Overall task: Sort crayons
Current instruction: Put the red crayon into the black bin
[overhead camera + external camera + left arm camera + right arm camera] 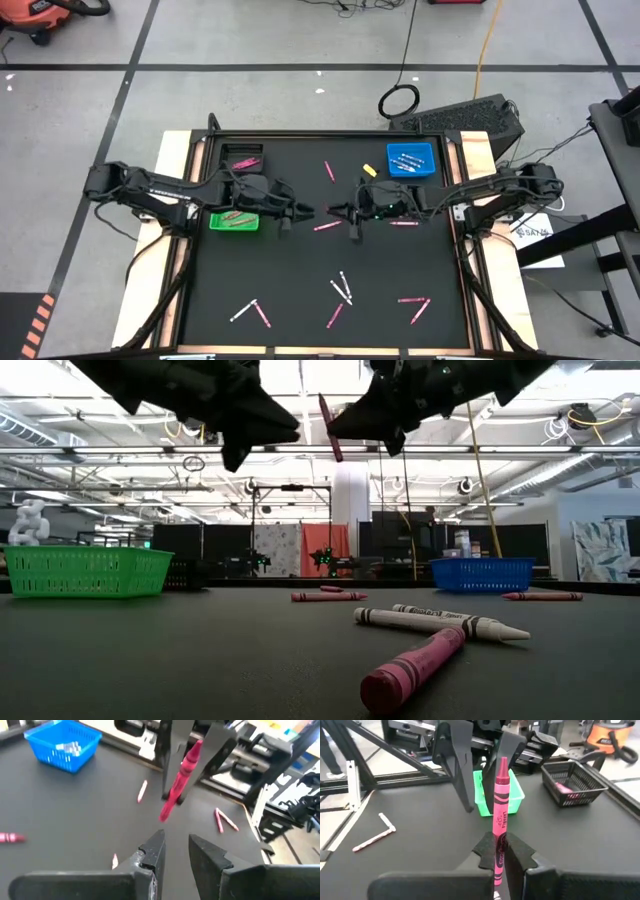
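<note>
My right gripper [333,211] is shut on a pink crayon [500,805] high above the middle of the table; the crayon also shows in the low view [330,428]. My left gripper [306,212] faces it, open, and its fingers [454,765] stand a little short of the crayon's pointed end without touching it. Several pink and white crayons lie loose on the black table [290,270], such as one pink crayon [327,227] below the grippers. A green tray [234,221] and a black tray [243,158] hold pink crayons. A blue tray [411,158] holds pale crayons. My right gripper pinches the crayon's wrapped shaft [499,836] between its two fingers, toward the flat end. The pointed end [502,762] sticks out past the fingertips toward my left gripper. The crayon is lifted clear of the table and stands steeply tilted in the low view.
Loose crayons lie near the front edge, such as a white pair [342,290] and a pink pair [415,305], and others lie at the front left [255,313]. One pink crayon [404,222] lies under my right arm. A small yellow piece [369,170] lies beside the blue tray.
</note>
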Controlling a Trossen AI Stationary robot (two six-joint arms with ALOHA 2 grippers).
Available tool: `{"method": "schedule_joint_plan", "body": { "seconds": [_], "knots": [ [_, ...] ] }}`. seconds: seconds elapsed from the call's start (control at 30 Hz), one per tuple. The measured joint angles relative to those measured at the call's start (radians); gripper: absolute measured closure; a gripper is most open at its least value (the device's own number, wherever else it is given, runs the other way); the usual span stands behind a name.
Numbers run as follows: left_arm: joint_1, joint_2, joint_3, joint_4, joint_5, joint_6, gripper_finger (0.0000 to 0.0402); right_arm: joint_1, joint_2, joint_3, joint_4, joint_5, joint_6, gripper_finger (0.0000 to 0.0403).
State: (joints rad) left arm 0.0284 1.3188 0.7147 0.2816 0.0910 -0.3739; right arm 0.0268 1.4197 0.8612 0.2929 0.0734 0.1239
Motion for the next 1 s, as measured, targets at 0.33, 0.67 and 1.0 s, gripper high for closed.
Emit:
{"method": "schedule_joint_plan", "body": {
  "seconds": [0.33,0.67,1.0],
  "knots": [
    [0.048,0.014,0.000,0.080,0.007,0.049,0.0311,-0.066,0.000,0.000,0.077,-0.130,-0.018,0.0401],
    [0.088,0.014,0.000,0.191,0.050,0.045,0.0311,-0.074,0.000,0.000,0.082,-0.130,-0.054,0.0401],
    [0.092,0.014,0.000,0.237,0.085,0.040,0.0311,-0.087,0.000,0.000,0.093,-0.125,-0.055,0.0401]
  ]
}}
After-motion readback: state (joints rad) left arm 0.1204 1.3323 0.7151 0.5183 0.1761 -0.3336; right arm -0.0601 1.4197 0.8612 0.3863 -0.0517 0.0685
